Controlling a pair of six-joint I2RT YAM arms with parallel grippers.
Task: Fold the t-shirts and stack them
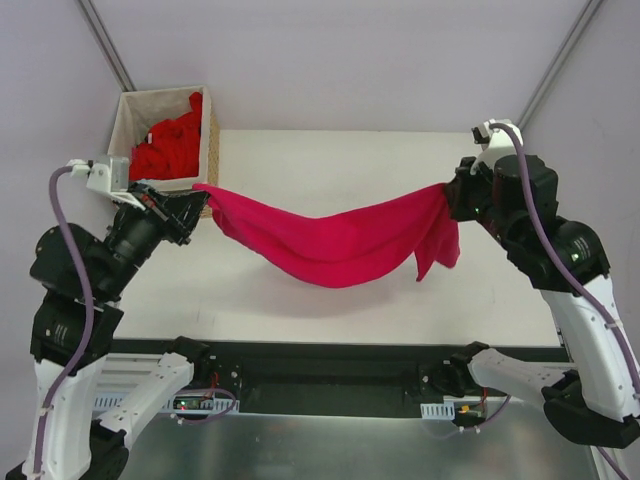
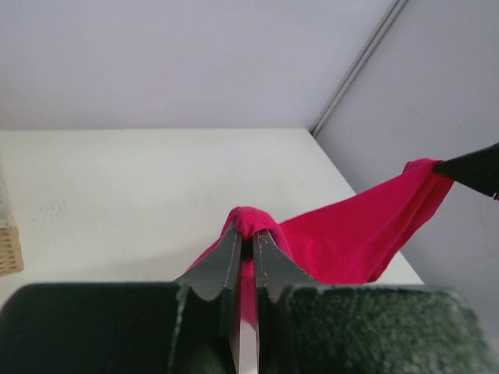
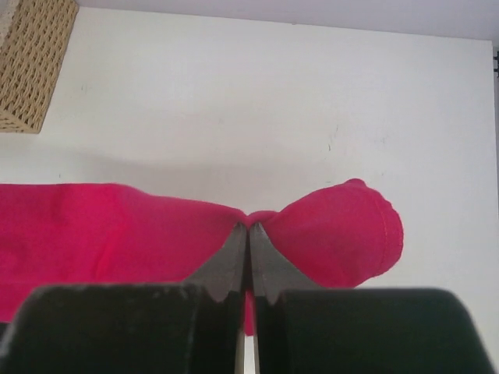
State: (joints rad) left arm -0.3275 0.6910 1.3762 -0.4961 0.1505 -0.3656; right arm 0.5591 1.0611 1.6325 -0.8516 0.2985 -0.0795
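So the magenta-crimson soft cloth t-shirt (image 1: 340,245) is hanging in mid-air like a hammock, strung between the two arms above the white worktop (image 1: 330,160). The left claw (image 1: 198,195) is pinched tight on one end of it. In the left wrist view its dark fingers (image 2: 222,261) are nearly together, with a little bunch of fabric poking out past the tips. The right claw (image 1: 452,195) is clamped on the other end the same way, with a hemmed bit flopping out to one side of the tips in its wrist view and a flap dangling below it in the top view. The middle of the shirt sags low with a soft shadow under it, and honestly I can't tell if it touches the worktop. Over in the far left corner sits the woven wicker basket with a pale lining (image 1: 120,125). It holds a crumpled heap of brighter red t-shirts (image 1: 170,140), with one bit riding up the right-hand wall. The stretched shirt's left end hangs just in front of that basket.
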